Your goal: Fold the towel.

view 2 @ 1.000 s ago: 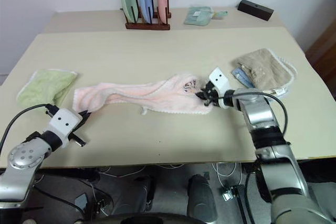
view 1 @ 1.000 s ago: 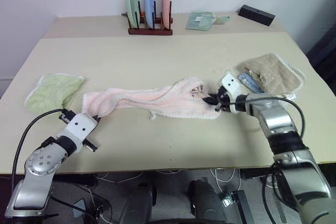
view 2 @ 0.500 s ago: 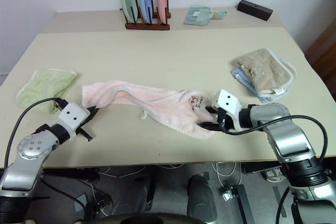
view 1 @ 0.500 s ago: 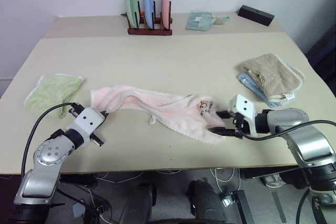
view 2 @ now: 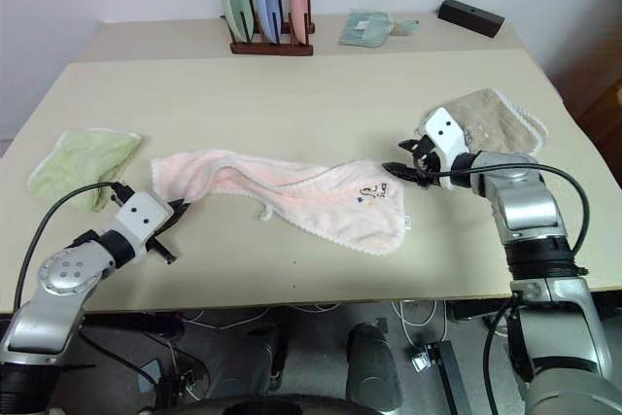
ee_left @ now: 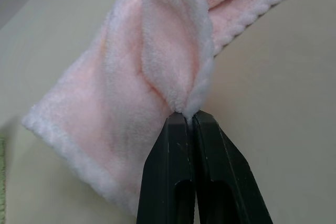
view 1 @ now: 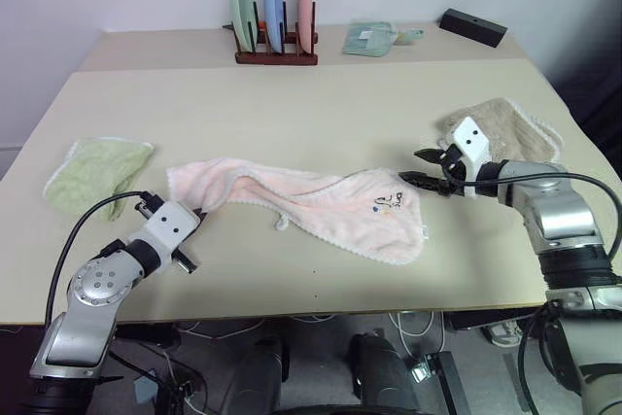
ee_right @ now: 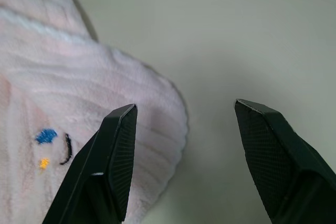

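Towel (view 1: 301, 203) lay stretched along the tabletop (view 1: 311, 114) near its front edge. Left gripper (ee_left: 186, 121) pinched shut on towel's left end; right gripper (view 1: 421, 166) spread wide, empty, just above right corner.

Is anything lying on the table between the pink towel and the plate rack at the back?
No. In the left eye view the table is bare between the towel and the plate rack.
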You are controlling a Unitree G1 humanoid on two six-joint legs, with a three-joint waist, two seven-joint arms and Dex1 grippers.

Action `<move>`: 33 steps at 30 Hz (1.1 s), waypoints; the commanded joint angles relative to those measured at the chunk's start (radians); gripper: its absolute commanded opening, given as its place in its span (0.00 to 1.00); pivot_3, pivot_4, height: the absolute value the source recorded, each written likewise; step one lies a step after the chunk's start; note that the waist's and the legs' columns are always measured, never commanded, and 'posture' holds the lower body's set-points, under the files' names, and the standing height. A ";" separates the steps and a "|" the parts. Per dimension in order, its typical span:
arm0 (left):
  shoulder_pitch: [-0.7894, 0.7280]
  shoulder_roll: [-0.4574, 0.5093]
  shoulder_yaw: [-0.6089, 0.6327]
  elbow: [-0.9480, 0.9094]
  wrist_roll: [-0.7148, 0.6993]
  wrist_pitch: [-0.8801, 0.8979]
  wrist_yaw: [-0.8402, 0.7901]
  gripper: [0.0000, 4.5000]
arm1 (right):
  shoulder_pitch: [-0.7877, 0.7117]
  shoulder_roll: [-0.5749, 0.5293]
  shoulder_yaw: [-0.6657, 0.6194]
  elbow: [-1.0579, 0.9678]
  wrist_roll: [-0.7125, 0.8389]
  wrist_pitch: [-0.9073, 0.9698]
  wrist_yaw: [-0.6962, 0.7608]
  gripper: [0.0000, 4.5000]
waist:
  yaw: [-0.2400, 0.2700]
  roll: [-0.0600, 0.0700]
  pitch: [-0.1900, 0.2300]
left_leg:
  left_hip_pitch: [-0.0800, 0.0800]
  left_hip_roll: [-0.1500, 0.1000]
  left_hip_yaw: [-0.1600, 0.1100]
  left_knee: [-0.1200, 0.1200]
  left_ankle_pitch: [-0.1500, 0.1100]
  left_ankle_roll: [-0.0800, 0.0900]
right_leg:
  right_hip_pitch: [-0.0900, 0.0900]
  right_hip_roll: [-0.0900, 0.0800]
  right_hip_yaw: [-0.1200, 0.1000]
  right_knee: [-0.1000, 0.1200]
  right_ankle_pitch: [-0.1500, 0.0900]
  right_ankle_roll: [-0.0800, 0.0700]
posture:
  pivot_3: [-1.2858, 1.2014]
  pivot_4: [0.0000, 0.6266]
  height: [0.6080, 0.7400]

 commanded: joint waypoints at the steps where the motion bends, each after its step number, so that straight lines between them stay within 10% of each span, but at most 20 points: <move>1: 0.008 0.003 -0.001 -0.035 0.007 -0.007 0.001 0.00 | -0.086 0.036 0.008 0.075 -0.015 -0.049 0.001 0.66 | -0.003 0.000 0.000 | 0.000 0.000 0.000 0.000 0.000 0.000 | 0.000 0.000 0.000 0.000 0.000 0.000 | 0.52 0.24 1.00; 18: 0.016 0.000 -0.017 -0.063 0.015 0.004 0.002 0.00 | -0.181 0.135 0.166 0.340 -0.206 -0.198 0.042 0.66 | -0.005 0.000 0.000 | 0.001 0.000 0.000 -0.001 0.000 0.000 | 0.000 0.001 0.000 0.001 0.000 0.000 | 0.52 0.24 1.00; 25: 0.016 0.003 -0.018 -0.061 0.015 0.001 -0.001 0.00 | -0.158 0.119 0.146 0.279 -0.196 -0.119 0.055 0.05 | -0.003 0.000 0.000 | 0.001 0.000 0.000 0.000 0.000 0.000 | 0.000 0.001 0.000 0.001 0.000 0.000 | 0.52 0.24 1.00; 33: -0.015 0.003 -0.030 -0.043 0.017 -0.002 -0.007 0.00 | -0.132 0.093 0.094 0.214 -0.174 -0.094 0.020 0.01 | 0.001 0.000 0.000 | 0.001 0.000 0.000 0.000 0.000 0.000 | 0.001 0.001 0.000 0.001 0.000 0.000 | 0.52 0.24 1.00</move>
